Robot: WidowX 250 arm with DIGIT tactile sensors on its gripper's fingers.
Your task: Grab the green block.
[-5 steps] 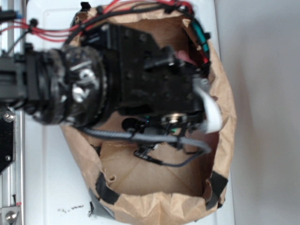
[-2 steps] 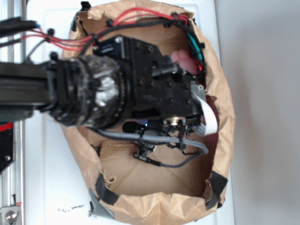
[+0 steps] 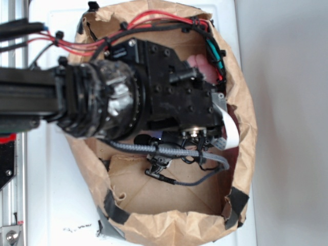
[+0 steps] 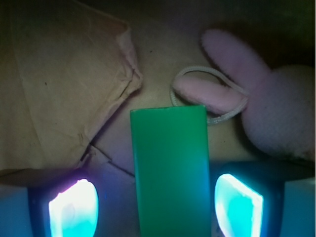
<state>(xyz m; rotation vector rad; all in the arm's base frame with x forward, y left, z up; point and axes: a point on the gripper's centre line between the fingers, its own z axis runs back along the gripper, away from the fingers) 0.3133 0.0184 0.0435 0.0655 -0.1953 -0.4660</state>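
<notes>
Green block [image 4: 170,170] lies on brown paper [image 4: 59,89] between the spread-apart claw [image 4: 157,207] fingers.

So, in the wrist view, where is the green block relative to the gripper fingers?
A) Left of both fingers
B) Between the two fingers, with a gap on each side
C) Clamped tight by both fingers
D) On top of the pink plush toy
B: the green block stands between the two glowing fingers of the gripper, with dark gaps on both sides; the pink plush toy lies apart, at upper right.
</notes>
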